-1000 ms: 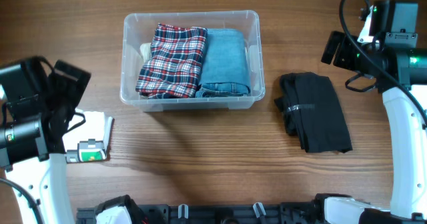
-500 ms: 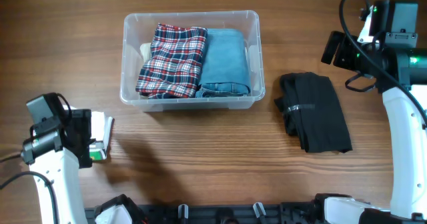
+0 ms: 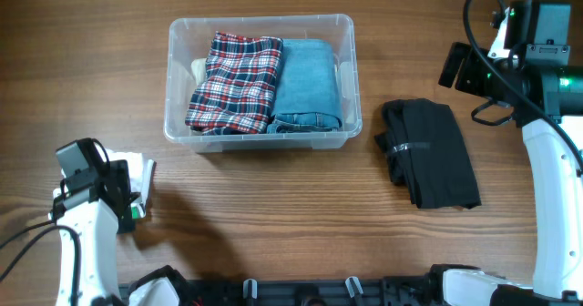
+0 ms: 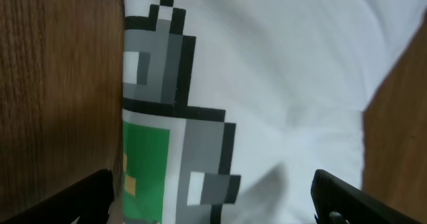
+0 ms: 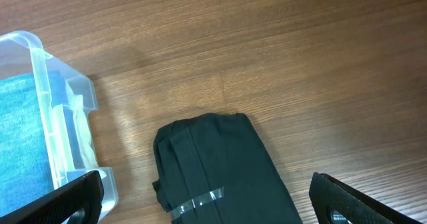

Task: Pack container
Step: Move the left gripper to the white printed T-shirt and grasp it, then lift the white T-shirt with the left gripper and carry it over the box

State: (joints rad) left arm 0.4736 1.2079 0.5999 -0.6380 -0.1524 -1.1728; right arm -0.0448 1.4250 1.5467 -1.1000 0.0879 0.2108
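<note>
From overhead, the container (image 3: 260,21) sits upper centre on the surface (image 3: 273,215), holding a plaid cloth (image 3: 235,83) beside folded denim (image 3: 308,86), a black garment (image 3: 430,156) apart at its right. In the left wrist view the left hand (image 4: 213,191) is spread wide close over a white cloth (image 4: 287,64) with a pixel print (image 4: 177,117). In the right wrist view the right hand (image 5: 203,191) is wide too, above the black garment.

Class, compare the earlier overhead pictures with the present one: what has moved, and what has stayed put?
The left gripper has moved rightward and down over the white folded garment with a pixel print, jaws open above it, nothing gripped yet. Unchanged: the clear rectangular plastic container, its red plaid shirt and blue jeans, the black folded garment, and the open right gripper.
</note>
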